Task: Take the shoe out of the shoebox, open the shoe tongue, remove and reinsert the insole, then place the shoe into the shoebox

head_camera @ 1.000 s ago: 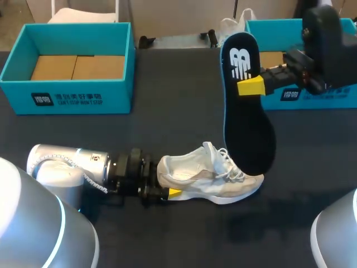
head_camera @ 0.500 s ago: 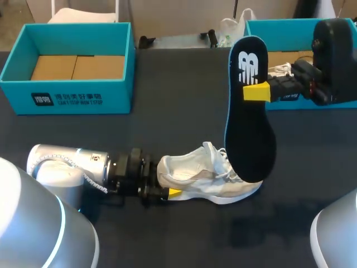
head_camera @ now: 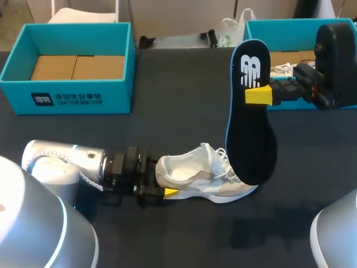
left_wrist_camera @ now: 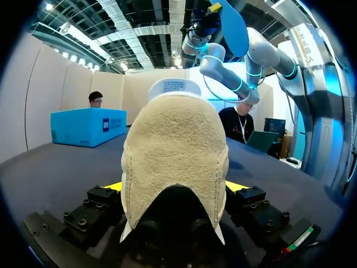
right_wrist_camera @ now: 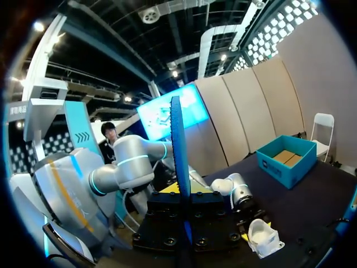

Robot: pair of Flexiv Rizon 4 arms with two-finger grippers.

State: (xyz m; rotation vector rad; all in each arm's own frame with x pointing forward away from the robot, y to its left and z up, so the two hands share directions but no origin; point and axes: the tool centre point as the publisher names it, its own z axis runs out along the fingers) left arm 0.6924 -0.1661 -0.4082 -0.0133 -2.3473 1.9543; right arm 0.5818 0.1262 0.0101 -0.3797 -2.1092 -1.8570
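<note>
Currently, in the head view, the right claw (head_camera: 254, 96) is closed on the insole (head_camera: 251, 134) near its heel end. The insole hangs almost upright, and its toe end overlaps the forefoot of the shoe (head_camera: 206, 178). Compared with one second ago, the insole is shifted toward the right shoebox (head_camera: 279, 23) and stands slightly straighter. The shoe lies on its side on the worktop (head_camera: 178, 84), heel between the open fingers of the left claw (head_camera: 159, 181), and is drawn slightly toward the left arm. The left shoebox (head_camera: 67, 97) is well apart from both.

In the left wrist view, the heel of the shoe (left_wrist_camera: 175, 151) fills the space between the fingers of the left claw (left_wrist_camera: 175, 188), with a yellow tip at each side. The insole (left_wrist_camera: 231, 25) is raised well above and beyond the shoe.

In the right wrist view, the insole (right_wrist_camera: 178, 151) appears edge-on, pinched in the right claw (right_wrist_camera: 184, 218). The shoe (right_wrist_camera: 265, 237) lies ahead of and below it, clear of the insole.

Judgement: removal of the insole is complete but the shoe is not held steady for reinsertion. The toe of the insole is not yet aligned with the shoe opening, so realignment is required first.
</note>
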